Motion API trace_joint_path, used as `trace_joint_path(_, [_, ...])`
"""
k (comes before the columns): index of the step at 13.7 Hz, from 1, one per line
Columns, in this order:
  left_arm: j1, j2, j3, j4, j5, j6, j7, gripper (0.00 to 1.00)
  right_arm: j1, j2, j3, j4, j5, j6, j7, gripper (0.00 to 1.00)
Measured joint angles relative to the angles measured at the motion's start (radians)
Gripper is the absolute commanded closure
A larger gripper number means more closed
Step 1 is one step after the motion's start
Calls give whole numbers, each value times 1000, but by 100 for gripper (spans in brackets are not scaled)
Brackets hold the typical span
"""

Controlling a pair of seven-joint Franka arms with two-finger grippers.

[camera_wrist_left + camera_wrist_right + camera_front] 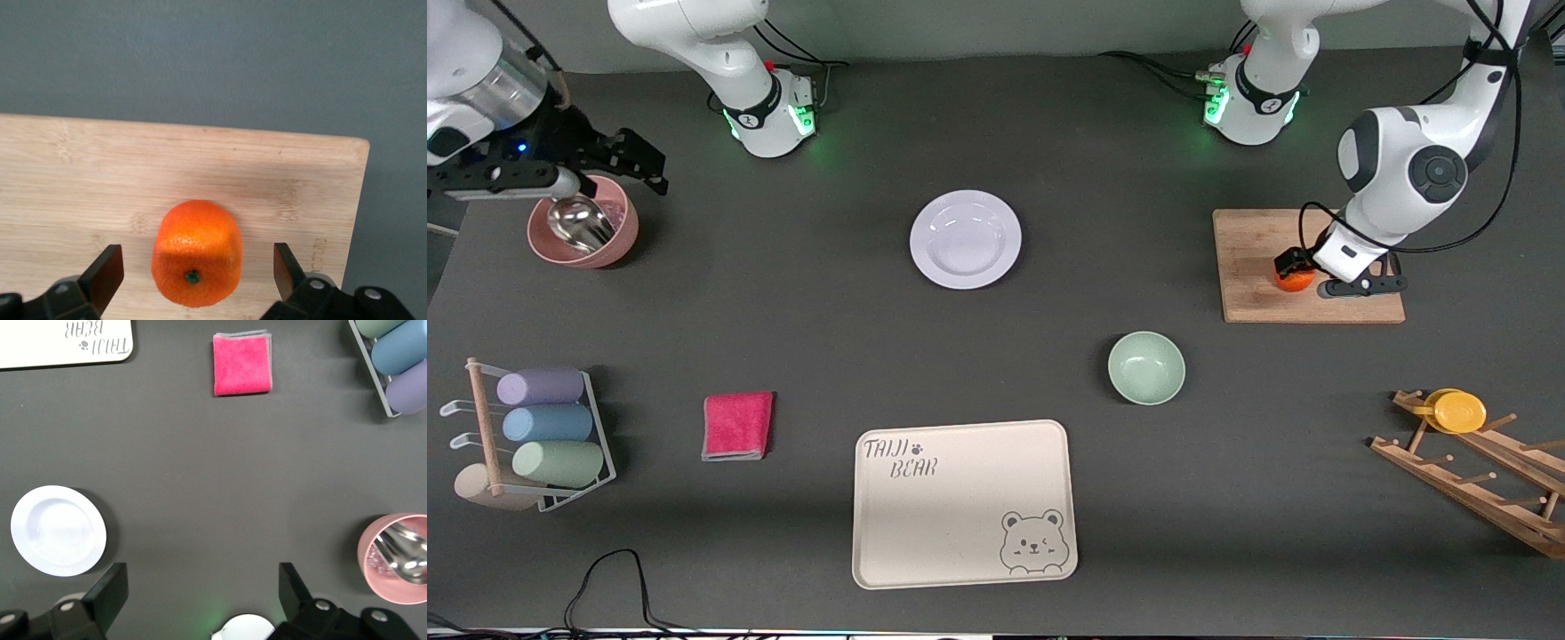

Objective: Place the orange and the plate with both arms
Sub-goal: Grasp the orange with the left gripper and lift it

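Bear-print tray (pixel 964 503) — nearest on the desk. Left gripper (pixel 197 277) straddles the orange (pixel 197 261) on its board (pixel 100 173), fingers wide, ready to close. Right gripper (pixel 200 590) — wide, aloft over the desk — moves; plate (pixel 965 239) sits toward the desk's middle from it.

You see the right gripper (pixel 200 593) spread wide above the dark worktop (pixel 200 467), with the plate (pixel 58 531), pink cloth (pixel 242 364) and pink bowl (pixel 393 550) apart below.

A robotics lab — two arm bases (pixel 769 116) on a dark table (pixel 827 338) with staged kitchenware.
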State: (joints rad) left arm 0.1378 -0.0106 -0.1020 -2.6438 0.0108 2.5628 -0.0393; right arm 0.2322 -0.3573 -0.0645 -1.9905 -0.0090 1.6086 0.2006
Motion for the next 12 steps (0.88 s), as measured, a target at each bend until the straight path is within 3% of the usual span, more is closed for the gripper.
trace_joint_path(4, [0,59,0,-22,0,92,-3,1,33,-139,5,-178,0,56,67,0])
trace_joint_path(6, [0,92,0,-27,0,114,-4,9,39,-178,16,-216,3,55,81,0])
trace_joint_path(7, [0,105,0,-28,0,122,-4,21,39,-185,19,-224,17,50,82,0])
trace_joint_path(10, [0,122,0,-28,0,128,-4,81,39,-187,7,-233,94,23,73,0])
trace_joint_path(11, [0,121,0,-27,0,128,-4,97,39,-186,-8,-240,124,19,47,0])
trace_joint_path(12, [0,117,0,-27,0,128,-4,100,39,-186,-35,-252,172,19,-3,0])
